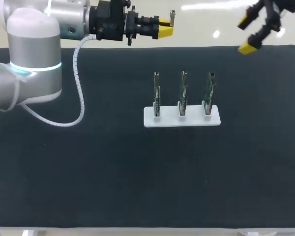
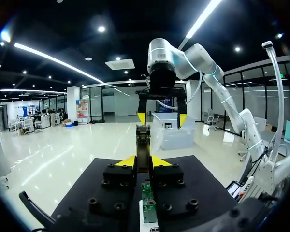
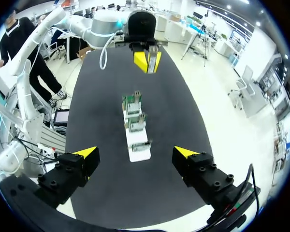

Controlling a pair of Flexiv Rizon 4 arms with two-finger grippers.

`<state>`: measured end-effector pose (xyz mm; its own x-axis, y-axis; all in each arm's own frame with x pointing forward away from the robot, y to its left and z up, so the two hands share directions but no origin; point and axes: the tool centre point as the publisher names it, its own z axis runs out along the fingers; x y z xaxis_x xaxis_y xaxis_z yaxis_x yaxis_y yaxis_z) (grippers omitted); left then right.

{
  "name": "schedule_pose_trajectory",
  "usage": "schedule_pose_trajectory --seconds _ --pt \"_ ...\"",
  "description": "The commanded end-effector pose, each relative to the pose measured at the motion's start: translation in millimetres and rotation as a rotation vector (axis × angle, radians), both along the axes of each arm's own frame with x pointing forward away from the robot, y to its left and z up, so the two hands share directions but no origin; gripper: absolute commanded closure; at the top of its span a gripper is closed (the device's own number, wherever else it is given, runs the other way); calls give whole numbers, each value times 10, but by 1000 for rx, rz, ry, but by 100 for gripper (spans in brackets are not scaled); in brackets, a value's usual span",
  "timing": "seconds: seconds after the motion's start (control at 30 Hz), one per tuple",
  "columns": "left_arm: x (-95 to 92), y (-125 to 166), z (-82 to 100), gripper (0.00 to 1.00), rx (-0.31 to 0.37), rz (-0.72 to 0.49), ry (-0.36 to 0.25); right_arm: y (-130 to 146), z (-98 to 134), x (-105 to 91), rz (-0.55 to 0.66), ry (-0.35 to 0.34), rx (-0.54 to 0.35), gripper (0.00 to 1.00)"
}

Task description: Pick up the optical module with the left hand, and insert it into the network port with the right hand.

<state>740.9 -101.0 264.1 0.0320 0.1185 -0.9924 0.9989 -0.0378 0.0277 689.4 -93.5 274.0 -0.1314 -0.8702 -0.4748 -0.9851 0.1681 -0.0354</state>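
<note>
Left gripper (image 2: 143, 162) pinches the optical module (image 2: 143, 140), protruding ahead of its jaws; right gripper (image 1: 246, 34) hangs wide open opposite. Misaligned handover could twist or drop it.

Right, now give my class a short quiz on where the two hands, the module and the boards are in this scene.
1. True or false: the right hand is shut on the small metal optical module.
2. How many upright green circuit boards stand in the white plastic base?
3. The left hand is: A resting on the base; B raised clear of the black table; C between two boards.
Key: 1 false, it is open and the left hand holds the module; 2 three; 3 B.
</note>
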Motion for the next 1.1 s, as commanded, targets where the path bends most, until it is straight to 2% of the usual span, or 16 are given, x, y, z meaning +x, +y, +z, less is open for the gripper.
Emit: schedule_pose_trajectory --seconds 0.03,0.17,0.33,0.53,0.7,1.1 --pt "9 -3 3 100 3 -2 1 263 58 355 88 64 11 0" --pt "9 -3 3 100 3 -2 1 448 120 507 132 49 24 0" --pt "9 -3 3 100 3 -2 1 628 176 663 157 21 92 0" --pt "9 -3 3 100 3 -2 1 809 217 769 193 38 82 0" --pt "9 -3 3 100 3 -2 1 932 250 784 203 67 58 0" --pt "9 -3 3 100 3 -2 1 1103 326 588 90 104 -53 0"
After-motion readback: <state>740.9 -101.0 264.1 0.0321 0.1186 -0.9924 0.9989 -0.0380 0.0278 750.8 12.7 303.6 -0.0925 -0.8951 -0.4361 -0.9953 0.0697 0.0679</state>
